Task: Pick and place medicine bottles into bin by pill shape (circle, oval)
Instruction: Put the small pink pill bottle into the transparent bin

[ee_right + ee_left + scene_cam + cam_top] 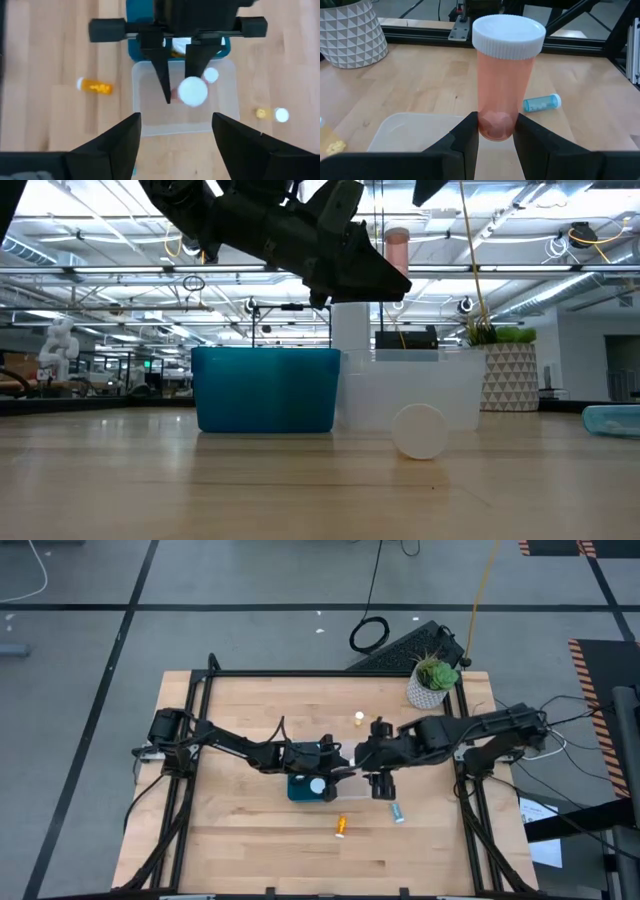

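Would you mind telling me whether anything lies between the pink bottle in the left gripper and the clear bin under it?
Nothing visible does. The left gripper holds the pink bottle upright above the open clear bin.

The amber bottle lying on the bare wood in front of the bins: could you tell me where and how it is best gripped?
Grip the amber bottle across its mid-body from straight above, fingers square to its long axis. It lies flat, clear of the teal bottle.

Grey floor with dark seams, light wooden table, ceiling trusses with bright lights
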{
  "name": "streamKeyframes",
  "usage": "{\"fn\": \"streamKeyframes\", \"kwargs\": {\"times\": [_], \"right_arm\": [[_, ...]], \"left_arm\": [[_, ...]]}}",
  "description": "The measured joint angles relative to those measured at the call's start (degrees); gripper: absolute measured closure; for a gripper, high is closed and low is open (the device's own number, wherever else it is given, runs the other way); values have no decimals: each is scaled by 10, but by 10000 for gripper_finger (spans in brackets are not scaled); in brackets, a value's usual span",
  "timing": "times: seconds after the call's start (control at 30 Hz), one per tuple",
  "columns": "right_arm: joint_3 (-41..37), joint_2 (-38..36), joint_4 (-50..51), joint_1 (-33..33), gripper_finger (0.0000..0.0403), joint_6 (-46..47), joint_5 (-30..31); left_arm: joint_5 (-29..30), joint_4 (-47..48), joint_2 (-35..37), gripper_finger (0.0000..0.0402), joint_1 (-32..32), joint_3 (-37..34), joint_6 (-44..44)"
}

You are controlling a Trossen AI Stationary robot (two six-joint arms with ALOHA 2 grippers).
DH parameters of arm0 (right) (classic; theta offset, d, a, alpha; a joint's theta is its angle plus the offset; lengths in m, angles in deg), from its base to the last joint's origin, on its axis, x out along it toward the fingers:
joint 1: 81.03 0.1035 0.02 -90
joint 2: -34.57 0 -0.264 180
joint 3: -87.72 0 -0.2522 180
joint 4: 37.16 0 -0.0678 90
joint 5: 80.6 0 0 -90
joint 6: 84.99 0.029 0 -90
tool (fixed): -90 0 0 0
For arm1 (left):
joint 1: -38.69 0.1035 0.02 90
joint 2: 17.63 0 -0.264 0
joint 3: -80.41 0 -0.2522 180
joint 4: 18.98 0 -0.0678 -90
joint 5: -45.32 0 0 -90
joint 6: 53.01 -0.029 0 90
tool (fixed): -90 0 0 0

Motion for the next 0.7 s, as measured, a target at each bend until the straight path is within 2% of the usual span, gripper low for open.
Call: {"fn": "streamKeyframes", "kwargs": {"times": [0.13,0.47,0.7], "right_arm": [[0,22,-3,-1,167,-14,27],[0,64,-29,-20,167,-50,29],[0,64,-33,-30,168,-55,26]], "left_arm": [[0,3,0,286,0,0,0],[0,3,0,286,0,0,0],[0,3,0,286,0,0,-2]]}}
